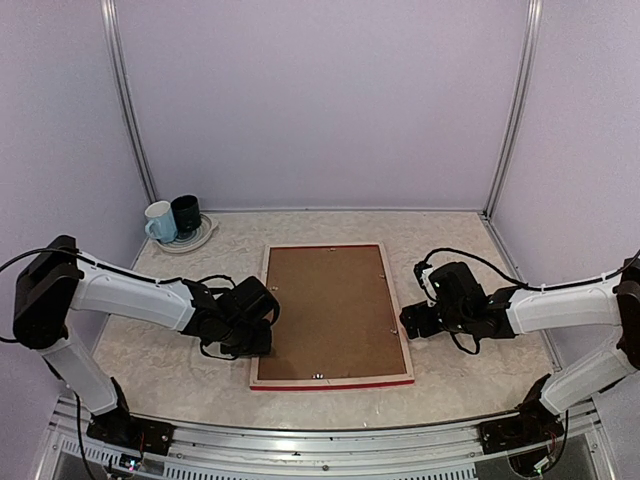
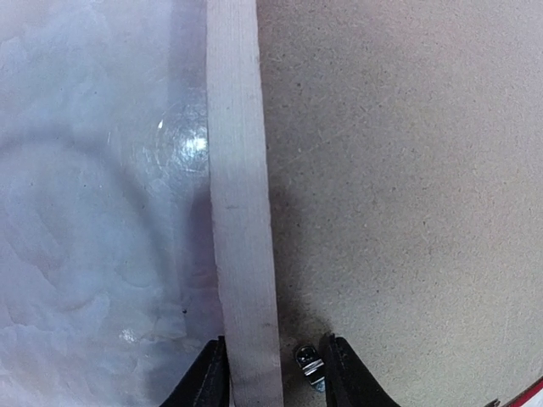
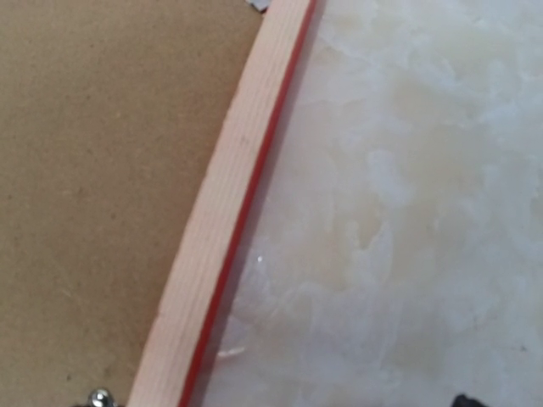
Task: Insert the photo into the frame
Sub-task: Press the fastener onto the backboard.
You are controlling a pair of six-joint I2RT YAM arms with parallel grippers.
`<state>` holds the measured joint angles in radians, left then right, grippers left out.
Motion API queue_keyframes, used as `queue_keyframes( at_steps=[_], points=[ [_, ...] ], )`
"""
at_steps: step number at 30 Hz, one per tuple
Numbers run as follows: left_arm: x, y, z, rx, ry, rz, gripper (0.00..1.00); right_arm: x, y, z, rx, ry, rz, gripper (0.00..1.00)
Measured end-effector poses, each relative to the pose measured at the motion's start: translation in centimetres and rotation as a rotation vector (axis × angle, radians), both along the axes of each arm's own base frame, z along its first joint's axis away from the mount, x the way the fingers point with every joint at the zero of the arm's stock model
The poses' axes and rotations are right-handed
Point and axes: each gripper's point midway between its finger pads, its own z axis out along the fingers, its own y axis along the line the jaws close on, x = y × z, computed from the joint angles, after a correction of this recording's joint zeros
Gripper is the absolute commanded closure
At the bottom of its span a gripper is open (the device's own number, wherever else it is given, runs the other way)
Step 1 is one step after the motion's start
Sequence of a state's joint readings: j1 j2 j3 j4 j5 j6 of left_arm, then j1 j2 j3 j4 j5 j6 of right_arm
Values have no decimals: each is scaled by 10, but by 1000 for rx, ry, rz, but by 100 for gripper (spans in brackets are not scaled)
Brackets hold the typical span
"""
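The frame (image 1: 331,382) lies face down in the middle of the table, pale wood back up, with a red edge along its near side. The brown backing board (image 1: 330,305) sits inside it. The photo is not visible in any view. My left gripper (image 1: 258,340) is low at the frame's left rail. In the left wrist view the gripper (image 2: 276,377) is open, its jaws standing either side of the pale rail (image 2: 242,212) and a small metal clip (image 2: 310,366). My right gripper (image 1: 408,322) is at the frame's right rail (image 3: 216,246). Only one dark fingertip (image 3: 465,399) shows over the bare table.
A light blue mug (image 1: 159,222) and a dark mug (image 1: 186,214) stand on a plate (image 1: 203,237) at the back left. Lilac walls close in the back and sides. Another metal clip (image 3: 100,397) sits on the board by the right rail.
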<state>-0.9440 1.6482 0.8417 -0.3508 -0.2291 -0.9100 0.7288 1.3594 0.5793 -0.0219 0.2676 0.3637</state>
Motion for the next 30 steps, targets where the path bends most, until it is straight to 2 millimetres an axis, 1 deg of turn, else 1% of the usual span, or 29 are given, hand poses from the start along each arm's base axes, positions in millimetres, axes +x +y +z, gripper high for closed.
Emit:
queue_keyframes(
  at_steps=[5, 8, 11, 14, 16, 18, 20, 22, 26, 27, 30],
  points=[
    [0, 2, 1, 8, -3, 2, 66, 1, 1, 1, 4, -4, 0, 9],
    [0, 3, 1, 11, -4, 2, 74, 1, 1, 1, 4, -4, 0, 9],
    [-1, 4, 1, 17, -3, 0, 76, 1, 1, 1, 4, -4, 0, 9],
    [-1, 5, 1, 20, -3, -3, 86, 1, 1, 1, 4, -4, 0, 9],
    [-1, 5, 1, 21, -4, -5, 86, 1, 1, 1, 4, -4, 0, 9],
    [-1, 5, 1, 25, -5, -9, 84, 1, 1, 1, 4, -4, 0, 9],
    [-1, 5, 1, 28, -5, -13, 73, 1, 1, 1, 4, -4, 0, 9],
    [-1, 5, 1, 30, -5, -16, 69, 1, 1, 1, 4, -4, 1, 9],
    [-1, 5, 2, 35, -10, -30, 65, 0, 1, 1, 6, -2, 3, 9],
    [-1, 6, 3, 39, -10, -34, 63, 0, 2, 1, 7, -1, 5, 10],
    [-4, 11, 4, 59, 0, -42, 61, -1, 3, 0, 13, 4, 14, 9]
  ],
)
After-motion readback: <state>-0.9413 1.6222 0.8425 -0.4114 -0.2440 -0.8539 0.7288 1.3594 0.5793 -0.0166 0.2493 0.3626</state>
